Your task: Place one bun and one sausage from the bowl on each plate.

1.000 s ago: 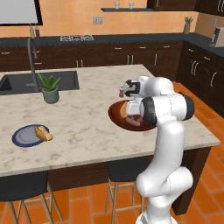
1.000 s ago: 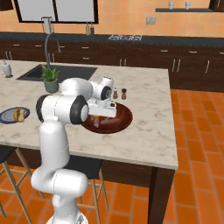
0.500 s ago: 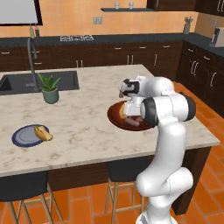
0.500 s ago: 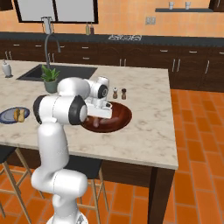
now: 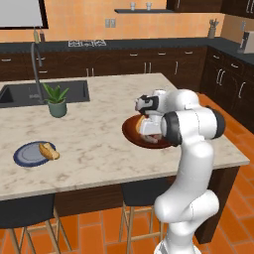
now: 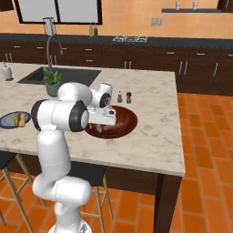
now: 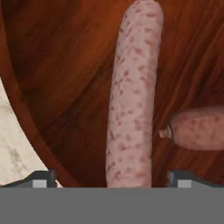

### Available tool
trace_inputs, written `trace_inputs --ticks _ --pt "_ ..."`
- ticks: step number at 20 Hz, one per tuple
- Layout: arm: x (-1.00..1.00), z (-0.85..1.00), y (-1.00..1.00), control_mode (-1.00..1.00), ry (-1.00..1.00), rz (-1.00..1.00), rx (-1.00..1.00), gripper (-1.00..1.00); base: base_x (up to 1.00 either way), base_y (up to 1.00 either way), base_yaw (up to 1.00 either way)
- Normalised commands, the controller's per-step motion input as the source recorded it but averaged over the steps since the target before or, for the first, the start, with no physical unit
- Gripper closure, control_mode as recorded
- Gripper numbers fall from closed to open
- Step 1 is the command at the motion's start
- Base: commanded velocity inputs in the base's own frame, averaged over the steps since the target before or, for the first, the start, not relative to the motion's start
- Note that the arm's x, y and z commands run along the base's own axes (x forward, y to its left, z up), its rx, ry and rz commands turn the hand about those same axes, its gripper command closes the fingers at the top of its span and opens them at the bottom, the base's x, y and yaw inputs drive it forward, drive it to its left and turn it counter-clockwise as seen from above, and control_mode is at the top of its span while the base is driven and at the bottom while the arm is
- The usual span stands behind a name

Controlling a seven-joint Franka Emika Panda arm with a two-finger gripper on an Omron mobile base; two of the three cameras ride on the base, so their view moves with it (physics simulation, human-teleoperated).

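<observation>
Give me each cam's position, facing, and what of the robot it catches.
Left base view: behind-left of the arm, facing forward and down at the island; arm rises lower right.
Right base view: behind-right, same facing; arm rises lower left.
Hand view: on the hand, looking down along the open gripper at a sausage.
Shared: both base views show the brown bowl and dark blue plate.
</observation>
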Motion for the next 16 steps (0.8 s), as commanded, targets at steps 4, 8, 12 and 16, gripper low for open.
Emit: trace_inputs --ticks 4,8,12,16 --pt "0.35 -0.28 -0.06 -1.00 0.00 0.00 0.00 -1.00 0.00 0.00 0.00" --pt "0.04 -0.43 0.00 -1.00 0.00 0.00 0.00 1.00 0.00 0.00 0.00" --pt "0.00 -0.01 0.00 -1.00 0.00 0.00 0.00 1.00 0.00 0.00 0.00" --pt "-0.07 0.08 0.00 -1.00 -0.04 0.00 0.00 1.00 0.00 0.00 0.00"
